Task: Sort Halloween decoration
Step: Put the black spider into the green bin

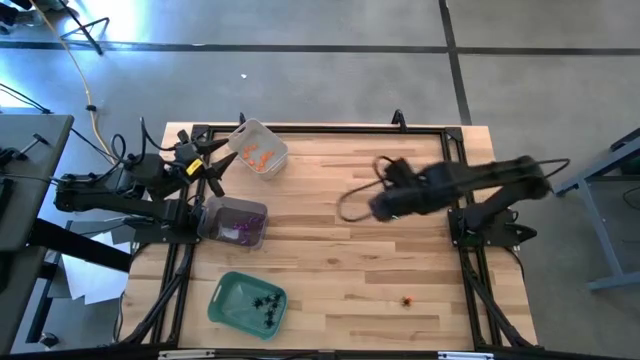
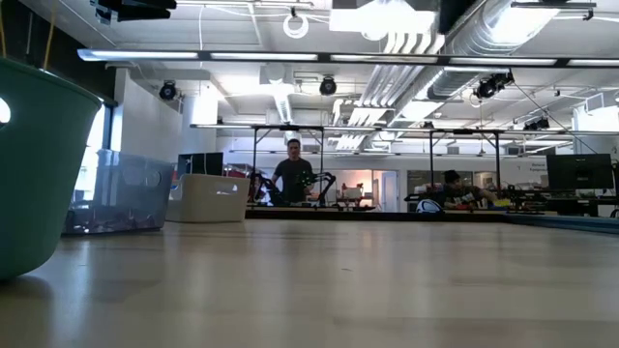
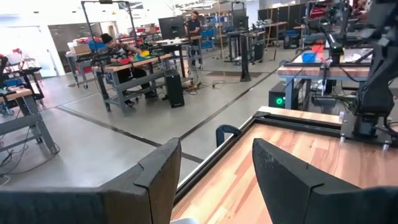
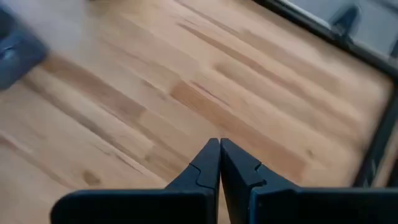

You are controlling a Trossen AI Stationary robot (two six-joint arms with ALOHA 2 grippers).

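Lying alone on the table [image 1: 350, 280] near its front edge, one orange trinket [image 1: 406, 299] is sitting well apart from the right gripper [image 4: 219, 163], which is hovering pinched closed; left gripper [image 3: 211, 180] is part open by the trays.

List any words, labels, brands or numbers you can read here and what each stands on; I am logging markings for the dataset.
None can be read in any view.
The clear trays, the green tray and the table show no print.
The screens and benches in the room behind are too far off to read.
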